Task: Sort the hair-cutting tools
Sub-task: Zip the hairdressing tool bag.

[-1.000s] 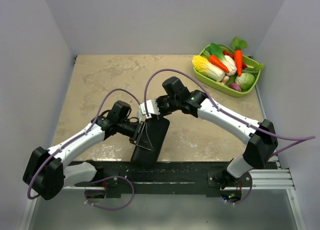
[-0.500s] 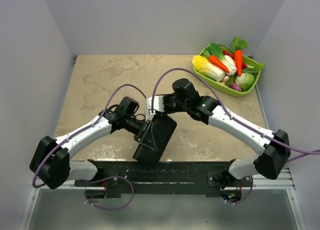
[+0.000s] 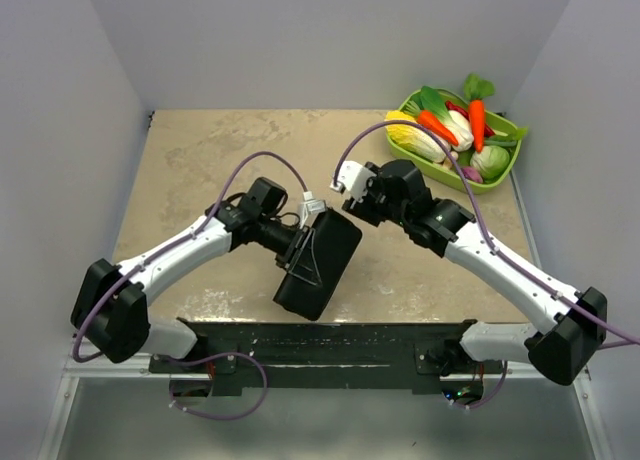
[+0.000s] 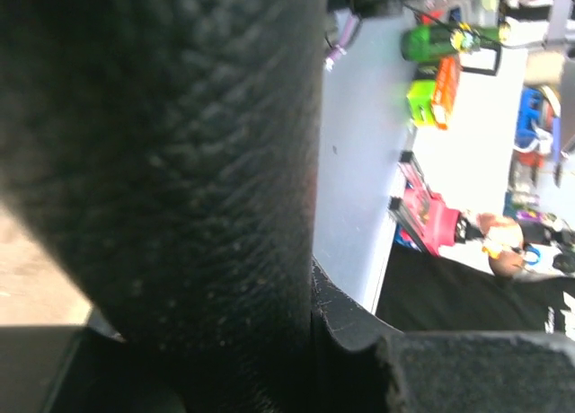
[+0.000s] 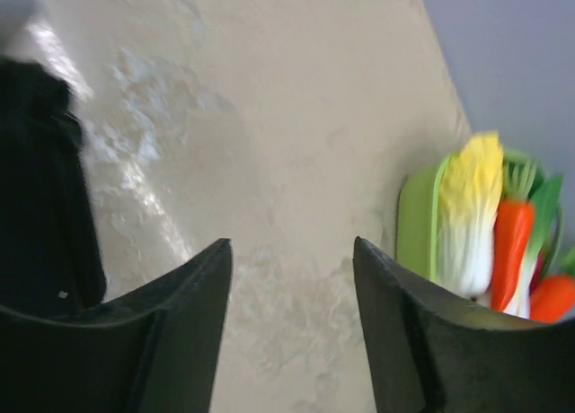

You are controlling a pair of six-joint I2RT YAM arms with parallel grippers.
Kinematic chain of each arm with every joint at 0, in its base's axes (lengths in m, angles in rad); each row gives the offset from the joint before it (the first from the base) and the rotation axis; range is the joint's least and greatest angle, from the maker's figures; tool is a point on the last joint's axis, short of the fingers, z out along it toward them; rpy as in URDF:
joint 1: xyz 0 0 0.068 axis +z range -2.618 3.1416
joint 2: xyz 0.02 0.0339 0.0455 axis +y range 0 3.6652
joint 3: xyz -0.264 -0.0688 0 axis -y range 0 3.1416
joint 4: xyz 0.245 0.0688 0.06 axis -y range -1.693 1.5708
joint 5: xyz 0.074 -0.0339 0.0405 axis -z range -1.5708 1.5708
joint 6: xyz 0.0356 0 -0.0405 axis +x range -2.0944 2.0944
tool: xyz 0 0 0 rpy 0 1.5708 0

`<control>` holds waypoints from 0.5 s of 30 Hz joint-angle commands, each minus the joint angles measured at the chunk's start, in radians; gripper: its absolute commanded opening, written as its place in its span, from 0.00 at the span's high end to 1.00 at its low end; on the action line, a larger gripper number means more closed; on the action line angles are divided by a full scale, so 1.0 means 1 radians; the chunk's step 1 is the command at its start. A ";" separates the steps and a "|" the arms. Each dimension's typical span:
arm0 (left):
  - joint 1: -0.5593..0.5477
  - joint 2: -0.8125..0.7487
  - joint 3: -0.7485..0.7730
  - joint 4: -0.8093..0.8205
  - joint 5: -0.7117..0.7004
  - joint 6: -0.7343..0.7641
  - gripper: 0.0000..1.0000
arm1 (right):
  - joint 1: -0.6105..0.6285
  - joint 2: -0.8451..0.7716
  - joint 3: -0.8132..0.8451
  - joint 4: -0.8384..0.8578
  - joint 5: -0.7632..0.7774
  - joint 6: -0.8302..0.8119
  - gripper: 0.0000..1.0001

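Sorting items (combs, scissors): not made out in any view; their position cannot be told.
Black case (image 3: 335, 250): held diagonally above the near middle of the tabletop (image 3: 200, 160). It is lifted off the surface in the left gripper.
Left gripper (image 3: 302, 255): fingers closed partway onto the case's left long edge. In the left wrist view the left half of the frame is mostly filled by the case's grained black surface.
Right gripper (image 5: 292, 247): fingers spread apart, nothing held between them, only bare tabletop seen in the gap. It is placed just beyond the case's far end, apart from it.
Green tray (image 5: 415, 224): set at the far right corner, well apart from the case.
Tray contents: toy vegetables, among them a cabbage (image 5: 467, 215) and a carrot (image 5: 512, 242).
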 commanded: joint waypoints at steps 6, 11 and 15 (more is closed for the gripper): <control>0.034 0.249 0.278 0.049 -0.099 -0.054 1.00 | -0.123 -0.052 -0.063 -0.042 0.172 0.571 0.02; 0.042 0.476 0.447 0.074 -0.116 -0.065 1.00 | -0.122 -0.093 -0.127 -0.061 -0.002 0.717 0.02; 0.048 0.608 0.576 0.057 -0.142 -0.063 1.00 | -0.122 -0.162 -0.159 -0.061 0.007 0.762 0.02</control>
